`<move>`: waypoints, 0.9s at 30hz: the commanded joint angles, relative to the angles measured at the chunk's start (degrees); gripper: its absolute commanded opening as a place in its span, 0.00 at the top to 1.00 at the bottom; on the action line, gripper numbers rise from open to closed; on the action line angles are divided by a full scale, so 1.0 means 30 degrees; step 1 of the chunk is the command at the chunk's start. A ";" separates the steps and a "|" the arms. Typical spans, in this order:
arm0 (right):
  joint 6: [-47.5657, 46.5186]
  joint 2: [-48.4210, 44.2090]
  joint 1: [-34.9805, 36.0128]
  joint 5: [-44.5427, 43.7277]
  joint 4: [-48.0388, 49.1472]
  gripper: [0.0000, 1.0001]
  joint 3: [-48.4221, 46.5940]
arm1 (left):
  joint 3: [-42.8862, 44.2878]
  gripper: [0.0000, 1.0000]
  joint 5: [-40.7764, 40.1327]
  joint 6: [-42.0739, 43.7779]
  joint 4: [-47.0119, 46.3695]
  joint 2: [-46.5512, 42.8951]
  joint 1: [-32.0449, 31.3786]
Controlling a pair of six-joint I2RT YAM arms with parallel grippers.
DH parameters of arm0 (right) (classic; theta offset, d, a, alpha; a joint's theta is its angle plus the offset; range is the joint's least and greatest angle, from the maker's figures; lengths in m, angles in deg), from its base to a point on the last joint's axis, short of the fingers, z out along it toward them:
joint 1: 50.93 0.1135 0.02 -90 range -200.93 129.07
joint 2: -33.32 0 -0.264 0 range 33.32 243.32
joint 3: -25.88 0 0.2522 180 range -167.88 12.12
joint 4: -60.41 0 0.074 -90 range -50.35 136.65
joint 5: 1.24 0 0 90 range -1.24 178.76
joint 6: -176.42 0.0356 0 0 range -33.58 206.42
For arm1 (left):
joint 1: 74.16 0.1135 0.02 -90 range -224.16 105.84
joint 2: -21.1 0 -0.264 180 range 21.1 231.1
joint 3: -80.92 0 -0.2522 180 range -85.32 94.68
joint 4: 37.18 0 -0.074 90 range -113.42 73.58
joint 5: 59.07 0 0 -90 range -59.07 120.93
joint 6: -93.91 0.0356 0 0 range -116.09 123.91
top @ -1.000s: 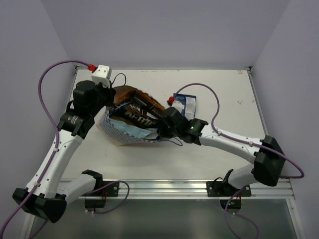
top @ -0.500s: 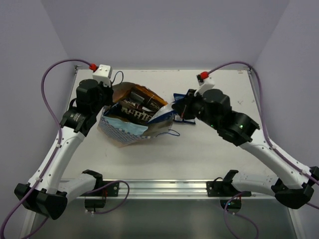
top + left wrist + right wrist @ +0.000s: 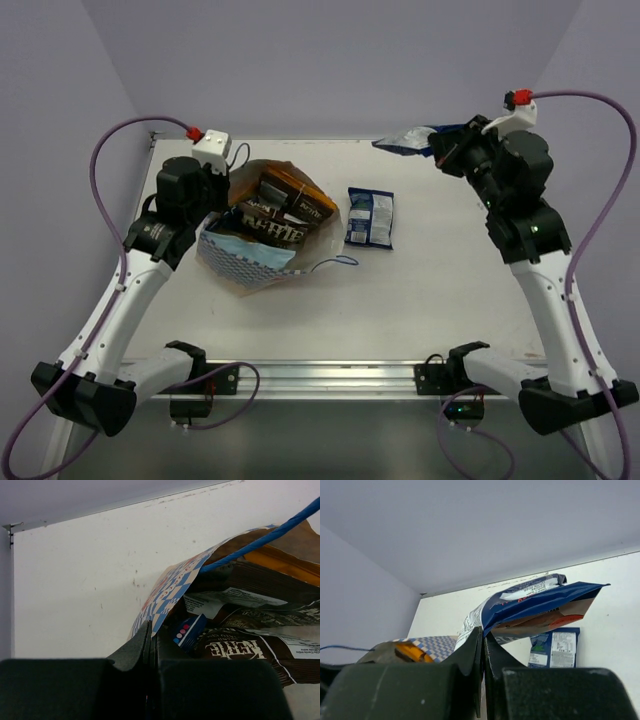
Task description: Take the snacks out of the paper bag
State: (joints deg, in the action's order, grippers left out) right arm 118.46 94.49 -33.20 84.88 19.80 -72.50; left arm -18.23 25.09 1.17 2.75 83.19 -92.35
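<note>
Quick rundown of the setup right now. The paper bag [image 3: 240, 264] lies on its side in the left-middle of the top view, mouth gaping toward the upper right. The left tool [image 3: 150, 636] is clamped tight on the bag's checkered rim at its left edge, fingers pressed together with the paper between them. Inside you can see brown chip bags [image 3: 272, 232] stacked across the opening, with the orange bag [image 3: 268, 174] sitting within the far rim. From the left wrist a small blue corner shows tucked between the rim and the chip bags; can't tell what it belongs to. One blue cord handle [image 3: 336, 263] loops out over the counter [image 3: 420, 300] at the bag's lower right edge.

The right tool [image 3: 441, 156] is up in the upper right of the frame, near the counter's far edge and the back wall [image 3: 330, 70]. It's pinched shut on one end of a blue packet [image 3: 405, 141], which sticks out to the left, lifted off the surface.

A second blue packet [image 3: 370, 217] lies flat just right of the bag's mouth, apart from it. Right of that packet and along the whole near edge there's a wide stretch of bare white counter.
</note>
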 commanded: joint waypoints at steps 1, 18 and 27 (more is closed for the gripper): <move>-0.0102 0.1815 -0.1687 0.2083 0.3699 1.00 0.1362 | 0.1338 1.00 0.1449 0.0650 -0.1869 -0.0157 -0.0204; -0.2464 0.0213 -0.3078 0.4076 0.4183 0.10 1.0953 | 0.1543 1.00 0.3882 0.1559 -0.1342 -0.0246 -0.0204; -0.8999 -0.1876 0.5764 0.7061 0.3824 0.17 0.6882 | 0.1514 1.00 0.3326 0.1500 -0.1254 -0.0187 -0.0204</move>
State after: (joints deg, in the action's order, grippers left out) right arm 101.19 87.47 -21.99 100.42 30.88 -48.28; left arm -17.27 34.64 5.08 3.82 83.49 -92.35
